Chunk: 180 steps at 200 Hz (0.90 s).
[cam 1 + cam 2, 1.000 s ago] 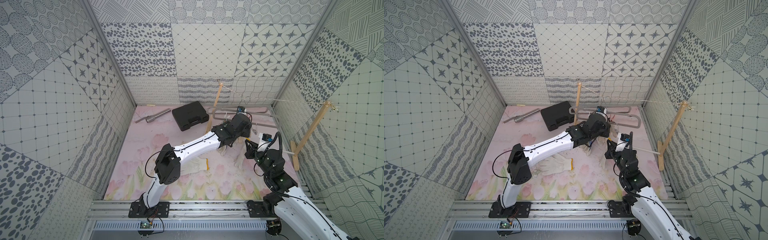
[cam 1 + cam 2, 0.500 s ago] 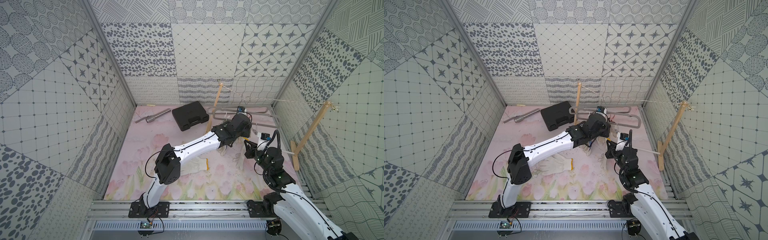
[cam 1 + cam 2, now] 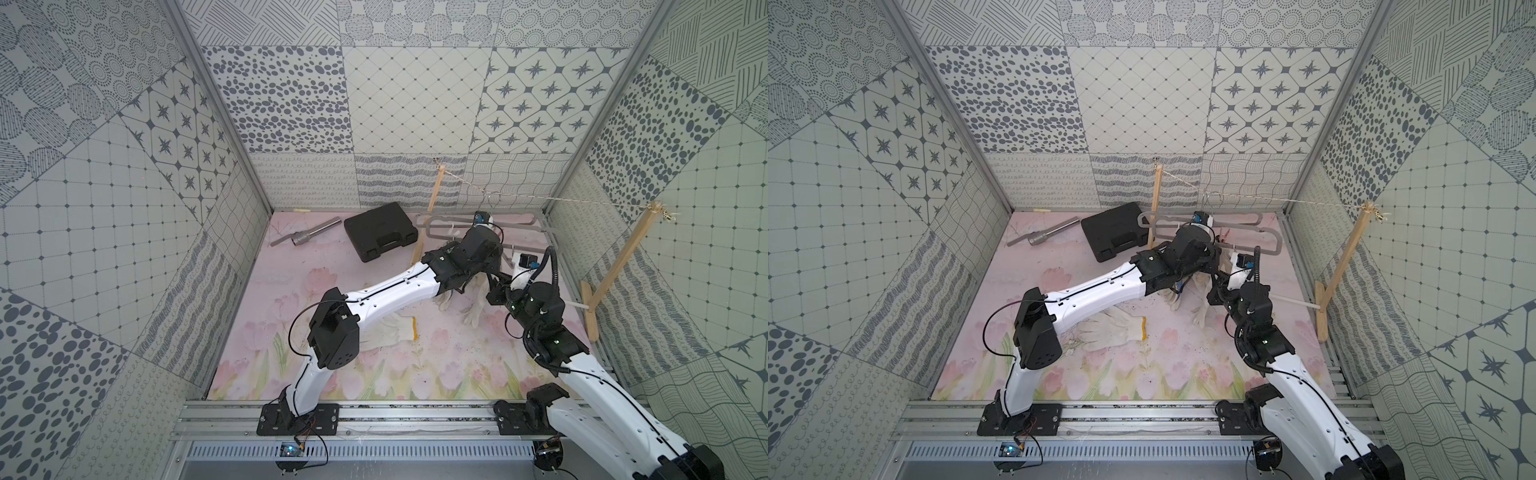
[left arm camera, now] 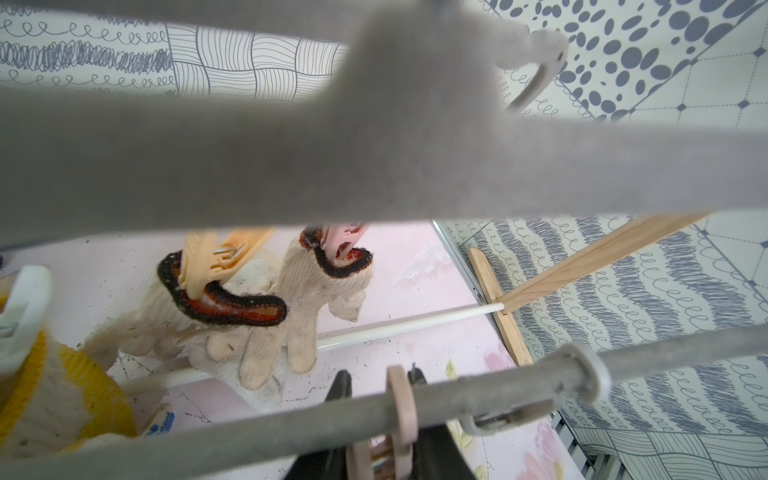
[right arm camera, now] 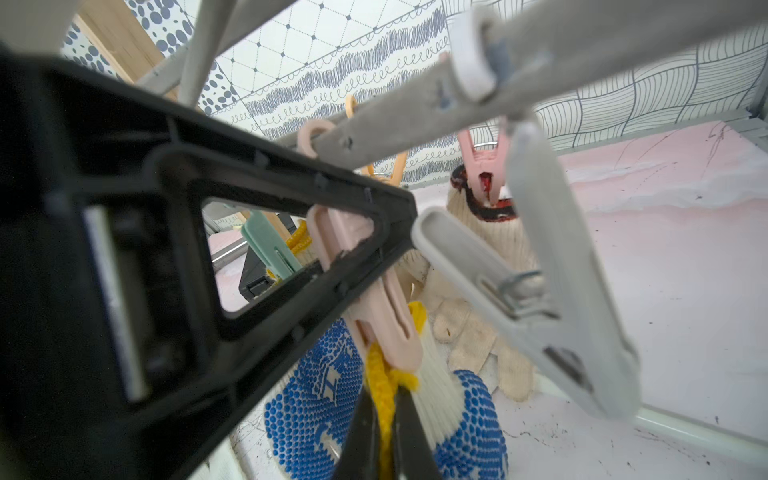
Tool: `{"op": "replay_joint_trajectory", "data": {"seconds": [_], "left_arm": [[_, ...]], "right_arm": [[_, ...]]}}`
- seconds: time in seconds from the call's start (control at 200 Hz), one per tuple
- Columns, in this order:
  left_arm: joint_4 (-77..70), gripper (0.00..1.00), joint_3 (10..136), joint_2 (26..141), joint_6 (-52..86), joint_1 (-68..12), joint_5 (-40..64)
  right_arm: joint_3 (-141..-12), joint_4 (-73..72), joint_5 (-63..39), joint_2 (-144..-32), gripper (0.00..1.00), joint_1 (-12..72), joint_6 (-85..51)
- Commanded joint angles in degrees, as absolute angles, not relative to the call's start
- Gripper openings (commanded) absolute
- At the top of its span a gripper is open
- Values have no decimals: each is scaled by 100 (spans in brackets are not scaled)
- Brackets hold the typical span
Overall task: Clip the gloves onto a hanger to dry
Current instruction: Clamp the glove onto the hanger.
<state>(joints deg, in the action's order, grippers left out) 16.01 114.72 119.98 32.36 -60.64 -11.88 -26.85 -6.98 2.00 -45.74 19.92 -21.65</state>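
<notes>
Now we pinch the blue-dotted glove [image 5: 307, 407] by its cuff w/ right claw [image 5: 386, 434], just under the pink peg [image 5: 374, 299]; left claw [image 4: 380, 428] squeezes that peg, hanging approx. vert.

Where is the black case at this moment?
In both top views the black case lies at the back of the table, between the metal pipe on its left and a wooden post on its right.

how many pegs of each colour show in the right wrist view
pink pegs: 2
orange peg: 1
green peg: 1
grey peg: 1
total: 5
</notes>
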Motion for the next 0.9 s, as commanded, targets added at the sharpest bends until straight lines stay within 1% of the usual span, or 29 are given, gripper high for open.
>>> {"op": "replay_joint_trajectory", "data": {"seconds": [0.0,0.3,0.69,0.896], "left_arm": [[1644,0,11540,11899,3135,-6026,-1178],[1652,0,11592,11987,3162,-6000,-1191],[1759,0,11585,11988,3212,-5985,-1099],[1801,0,11593,12023,3217,-5959,-1099]], "right_arm": [[-2936,-991,645,-4593,0,2095,-1934],[-3015,-1060,639,-4531,0,2323,-1903],[-3058,-1310,1246,-4662,0,2607,-1349],[-3054,-1538,1276,-4480,0,2780,-1198]]}}
